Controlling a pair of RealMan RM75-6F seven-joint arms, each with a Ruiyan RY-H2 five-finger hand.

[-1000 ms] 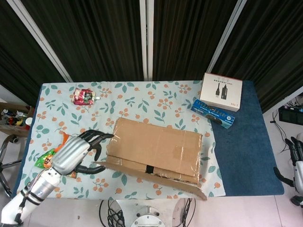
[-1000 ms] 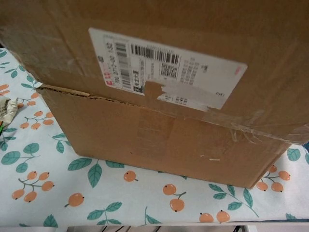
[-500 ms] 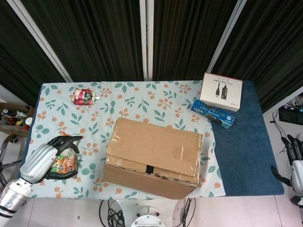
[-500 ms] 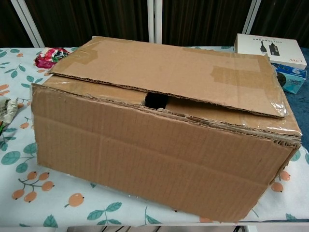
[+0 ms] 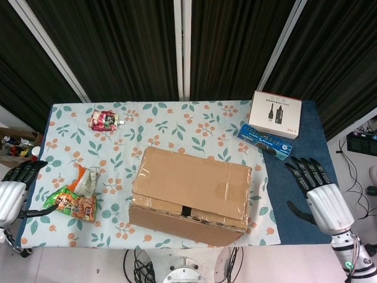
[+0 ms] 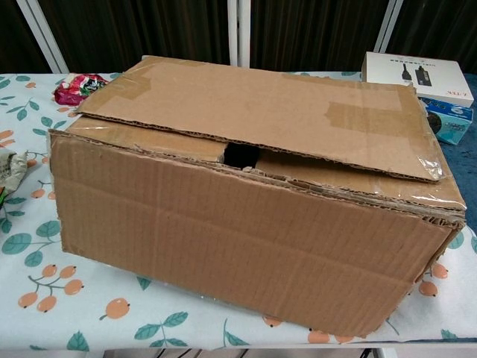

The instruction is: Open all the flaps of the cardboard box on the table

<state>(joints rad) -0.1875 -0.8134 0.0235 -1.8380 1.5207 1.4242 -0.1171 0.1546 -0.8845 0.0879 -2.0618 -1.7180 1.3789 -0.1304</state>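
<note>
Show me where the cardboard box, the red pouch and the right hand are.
cardboard box (image 5: 191, 180): head view, top flap.
red pouch (image 5: 103, 119): head view, its middle.
right hand (image 5: 323, 197): head view, back of the hand.

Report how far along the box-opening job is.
Done: nothing; the cardboard box has its top flap lying folded over it. In hand: neither hand touches it; the left hand sits off the table's left edge, the right hand over the blue mat, fingers spread. Left: opening every flap.
</note>
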